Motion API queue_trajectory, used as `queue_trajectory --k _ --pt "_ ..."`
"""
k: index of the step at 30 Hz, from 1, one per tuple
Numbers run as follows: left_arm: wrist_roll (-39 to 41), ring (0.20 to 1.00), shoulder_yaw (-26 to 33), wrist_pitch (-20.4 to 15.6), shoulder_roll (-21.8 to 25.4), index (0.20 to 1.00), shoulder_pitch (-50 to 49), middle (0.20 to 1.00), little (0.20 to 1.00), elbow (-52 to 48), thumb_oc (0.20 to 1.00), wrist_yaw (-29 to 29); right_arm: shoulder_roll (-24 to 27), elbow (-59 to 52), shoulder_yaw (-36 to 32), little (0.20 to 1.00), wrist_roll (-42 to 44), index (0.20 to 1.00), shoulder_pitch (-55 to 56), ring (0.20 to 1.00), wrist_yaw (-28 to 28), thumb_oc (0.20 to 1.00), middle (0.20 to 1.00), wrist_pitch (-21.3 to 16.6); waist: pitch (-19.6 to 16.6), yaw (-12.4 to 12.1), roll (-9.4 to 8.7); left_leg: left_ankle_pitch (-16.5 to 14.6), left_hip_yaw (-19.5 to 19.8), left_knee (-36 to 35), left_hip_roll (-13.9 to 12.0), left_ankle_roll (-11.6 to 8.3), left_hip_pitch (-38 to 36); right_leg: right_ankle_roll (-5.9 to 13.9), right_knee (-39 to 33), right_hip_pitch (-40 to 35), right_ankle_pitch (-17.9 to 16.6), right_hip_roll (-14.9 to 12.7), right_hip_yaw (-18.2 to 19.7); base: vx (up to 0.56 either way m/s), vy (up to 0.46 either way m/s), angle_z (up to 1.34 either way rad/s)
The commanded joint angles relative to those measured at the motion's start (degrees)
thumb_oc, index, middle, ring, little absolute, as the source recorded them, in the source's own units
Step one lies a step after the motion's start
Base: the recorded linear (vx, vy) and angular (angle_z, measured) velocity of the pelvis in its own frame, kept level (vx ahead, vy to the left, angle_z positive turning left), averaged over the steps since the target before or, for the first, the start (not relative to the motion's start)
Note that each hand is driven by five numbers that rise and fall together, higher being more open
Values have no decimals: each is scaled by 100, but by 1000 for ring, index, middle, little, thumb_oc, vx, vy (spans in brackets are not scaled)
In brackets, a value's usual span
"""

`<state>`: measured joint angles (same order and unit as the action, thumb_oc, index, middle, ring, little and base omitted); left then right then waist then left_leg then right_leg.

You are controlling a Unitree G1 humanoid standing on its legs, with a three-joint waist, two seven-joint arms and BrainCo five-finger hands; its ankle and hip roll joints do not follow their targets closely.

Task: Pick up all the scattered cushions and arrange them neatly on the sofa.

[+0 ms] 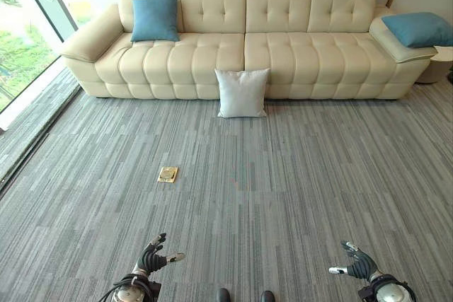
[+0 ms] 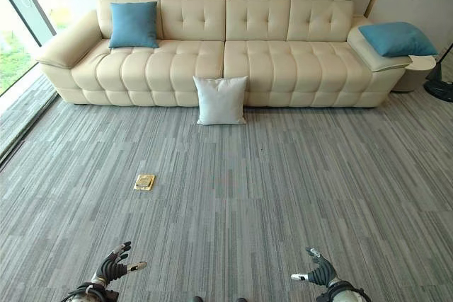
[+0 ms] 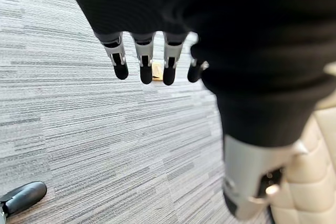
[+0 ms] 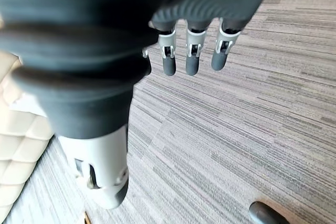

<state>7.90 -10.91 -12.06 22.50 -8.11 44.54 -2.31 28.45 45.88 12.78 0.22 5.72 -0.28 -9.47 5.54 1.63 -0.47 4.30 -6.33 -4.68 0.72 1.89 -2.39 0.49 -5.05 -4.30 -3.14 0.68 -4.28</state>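
Observation:
A white cushion [image 1: 242, 93] stands on the carpet, leaning against the front of the cream sofa [image 1: 297, 54] near its middle. One blue cushion [image 1: 154, 18] rests upright against the sofa's back at the left end. Another blue cushion [image 1: 417, 29] lies on the sofa's right armrest. My left hand [image 1: 152, 256] and right hand [image 1: 357, 264] hang low over the carpet, far from the sofa, both open and holding nothing. Straight fingers [image 3: 143, 61] appear in the left wrist view and straight fingers [image 4: 191, 53] in the right wrist view.
A small brass floor plate [image 1: 168, 174] is set in the grey carpet left of centre. A glass wall [image 1: 28, 26] runs along the left. A round side table [image 1: 440, 61] stands past the sofa's right end, with a dark stand base [image 2: 440, 88] beside it.

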Motion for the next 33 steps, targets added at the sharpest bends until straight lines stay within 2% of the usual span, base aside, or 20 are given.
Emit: queue_trajectory --k 1,13,18,22,24,25,26,27,28,29,30,31,33 --pt "139 1000 261 -207 36 1000 247 1000 1000 174 1000 -135 61 79 -20 1000 282 1000 -179 1000 -80 1000 1000 -83 -78 55 -178 -595 29 -19 -7 -359 -310 526 179 -2 486 -243 -35 0 0 0" --pt "445 1000 461 -174 -21 1000 81 1000 1000 -227 1000 -117 -54 -48 -190 1000 464 1000 -160 1000 -148 1000 1000 -51 -32 -3 -223 -728 2 152 25 -307 -246 539 282 15 565 -278 -69 45 14 0" --pt "567 1000 480 -195 68 1000 112 1000 1000 -650 1000 -153 -72 -60 -48 1000 427 1000 -538 1000 -230 1000 1000 -21 86 -129 -270 -1002 -108 759 111 -211 172 631 563 246 587 -397 39 49 88 -9" --pt "602 1000 514 -209 123 1000 110 1000 1000 -704 1000 -161 -99 -101 -11 1000 462 1000 -669 1000 -240 1000 1000 -18 103 -202 -299 -1065 -164 907 128 -165 316 715 719 396 571 -440 109 43 91 -19" --pt "630 1000 531 -203 167 1000 126 1000 1000 -783 1000 -158 -129 -74 11 1000 484 1000 -774 1000 -243 1000 1000 -21 123 -237 -302 -1131 -141 898 162 -95 357 805 1016 579 568 -479 129 60 142 -23" --pt "664 1000 556 -188 215 1000 216 1000 1000 -810 1000 -198 -165 -149 60 1000 493 1000 -877 1000 -238 1000 1000 2 250 -209 -270 -1173 -48 932 207 26 359 987 1931 1057 365 -550 139 49 139 -35" --pt "664 1000 557 -188 214 1000 218 1000 1000 -809 1000 -198 -164 -149 60 1000 493 1000 -879 1000 -238 1000 1000 3 245 -210 -274 -1174 -51 936 212 29 369 990 1955 1077 377 -555 144 63 167 -31" --pt "644 1000 557 -187 234 1000 278 1000 1000 -747 1000 -211 -174 -218 84 1000 481 1000 -909 1000 -236 1000 1000 -2 349 -174 -208 -1246 -11 926 222 87 290 1019 2436 1346 350 -573 127 69 87 6" --pt "625 1000 544 -185 212 1000 284 1000 1000 -730 1000 -222 -194 -244 108 1000 473 1000 -925 1000 -241 1000 1000 -2 409 -161 -174 -1296 18 926 240 109 198 971 2583 1487 355 -602 61 174 99 13" --pt "621 1000 518 -201 190 1000 299 1000 1000 -700 1000 -220 -177 -317 134 1000 445 1000 -936 1000 -254 1000 1000 -5 469 -135 -140 -1366 72 859 286 133 17 893 2461 1673 315 -635 -95 145 41 19" --pt "621 1000 518 -201 190 1000 299 1000 1000 -700 1000 -220 -177 -317 134 1000 445 1000 -936 1000 -254 1000 1000 -5 471 -134 -139 -1366 73 858 286 133 15 893 2460 1670 315 -635 -96 256 -10 3" --pt "652 1000 461 -205 139 1000 311 1000 1000 -654 1000 -216 -173 -309 175 1000 442 1000 -954 1000 -256 1000 1000 -12 513 -80 -96 -1435 133 771 318 131 -157 823 2111 1852 308 -628 -256 252 -42 7" --pt "639 1000 368 -197 53 1000 374 1000 1000 -556 1000 -251 -166 -280 209 1000 430 1000 -943 1000 -280 1000 1000 -18 596 66 -54 -1523 288 703 343 47 -444 868 1476 2104 124 -601 -351 341 -80 -2"
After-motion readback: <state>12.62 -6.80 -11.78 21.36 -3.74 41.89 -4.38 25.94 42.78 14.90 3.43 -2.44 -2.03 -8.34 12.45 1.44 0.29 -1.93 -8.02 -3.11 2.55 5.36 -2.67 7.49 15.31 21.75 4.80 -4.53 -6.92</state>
